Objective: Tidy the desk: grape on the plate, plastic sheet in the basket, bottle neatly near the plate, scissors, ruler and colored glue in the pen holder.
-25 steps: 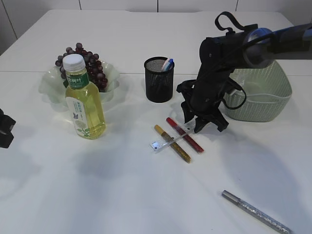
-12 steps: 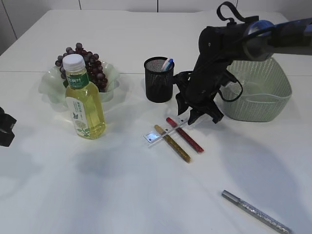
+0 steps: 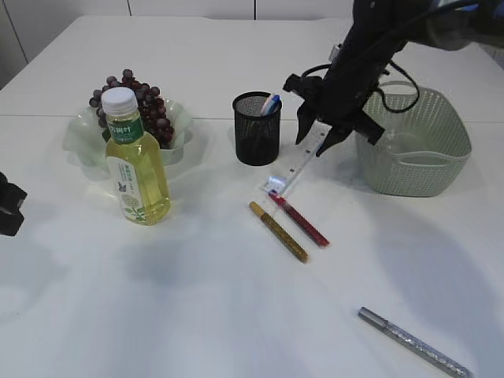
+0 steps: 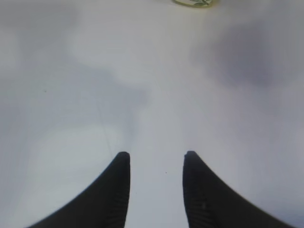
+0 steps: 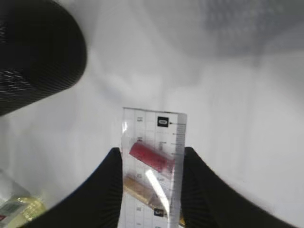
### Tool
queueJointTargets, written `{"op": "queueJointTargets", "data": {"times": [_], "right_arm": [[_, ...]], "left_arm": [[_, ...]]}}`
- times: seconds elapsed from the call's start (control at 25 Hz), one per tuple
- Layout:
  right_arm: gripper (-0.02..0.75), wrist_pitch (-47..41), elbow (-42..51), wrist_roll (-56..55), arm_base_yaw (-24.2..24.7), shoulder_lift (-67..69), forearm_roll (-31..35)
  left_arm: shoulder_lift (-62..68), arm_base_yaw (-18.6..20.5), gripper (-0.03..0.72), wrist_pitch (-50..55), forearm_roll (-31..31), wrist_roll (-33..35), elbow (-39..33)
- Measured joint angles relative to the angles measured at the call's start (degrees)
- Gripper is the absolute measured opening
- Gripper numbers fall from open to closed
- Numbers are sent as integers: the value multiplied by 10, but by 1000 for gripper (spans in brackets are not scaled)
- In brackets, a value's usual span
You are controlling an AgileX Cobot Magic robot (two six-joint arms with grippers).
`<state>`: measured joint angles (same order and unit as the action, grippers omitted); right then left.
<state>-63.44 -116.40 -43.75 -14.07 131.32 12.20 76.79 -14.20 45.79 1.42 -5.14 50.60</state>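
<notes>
My right gripper point(image 3: 319, 140) is shut on a clear ruler point(image 3: 294, 168) and holds it slanted in the air between the black mesh pen holder point(image 3: 257, 130) and the basket. In the right wrist view the ruler point(image 5: 153, 142) sits between the fingers of the right gripper point(image 5: 152, 152), with the pen holder point(image 5: 33, 52) at upper left. A red glue stick point(image 3: 299, 218) and a gold glue stick point(image 3: 278, 231) lie on the table below. Grapes point(image 3: 146, 102) rest on the plate point(image 3: 79, 135), and the bottle point(image 3: 135, 161) stands before it. My left gripper point(image 4: 156, 154) is open over bare table. Scissors and plastic sheet cannot be made out.
A green basket point(image 3: 417, 161) stands at the right, behind the right arm. A silver pen point(image 3: 413, 343) lies near the front right. A blue and white item point(image 3: 270, 103) sticks out of the pen holder. The left gripper point(image 3: 8, 206) shows at the far left edge.
The right gripper has lifted the ruler off the glue sticks and carried it up and back toward the pen holder. The left arm has not moved.
</notes>
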Motion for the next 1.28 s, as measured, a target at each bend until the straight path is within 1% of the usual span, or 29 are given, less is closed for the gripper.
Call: {"op": "queueJointTargets", "data": {"times": [0.12,0.24,0.36,0.44,0.56,0.64,0.76,0.96,1.04,1.2,1.28], "right_arm": [[290,-5,-39,72,21,0,38],[290,-4,-74,154,33,0,62],[290,7,-103,261,38,0,84],[290,22,-114,341,38,0,122],[290,62,-125,443,38,1,204],[290,102,-128,513,38,1,270],[290,166,-128,633,38,1,351],[290,269,-128,831,38,4,464],[290,288,-128,934,38,8,533],[289,302,-128,1114,38,36,698],[289,297,-128,1204,38,56,757]], "left_arm": [[0,0,271,0,0,0,0],[0,0,271,0,-1,0,0],[0,0,271,0,-5,0,0],[0,0,271,0,-10,0,0],[0,0,271,0,-18,0,0],[0,0,271,0,-20,0,0],[0,0,270,3,-28,0,0],[0,0,270,8,-32,0,0],[0,0,270,8,-32,0,-1],[0,0,270,8,-32,0,-1],[-1,0,270,8,-32,0,-1]]}}
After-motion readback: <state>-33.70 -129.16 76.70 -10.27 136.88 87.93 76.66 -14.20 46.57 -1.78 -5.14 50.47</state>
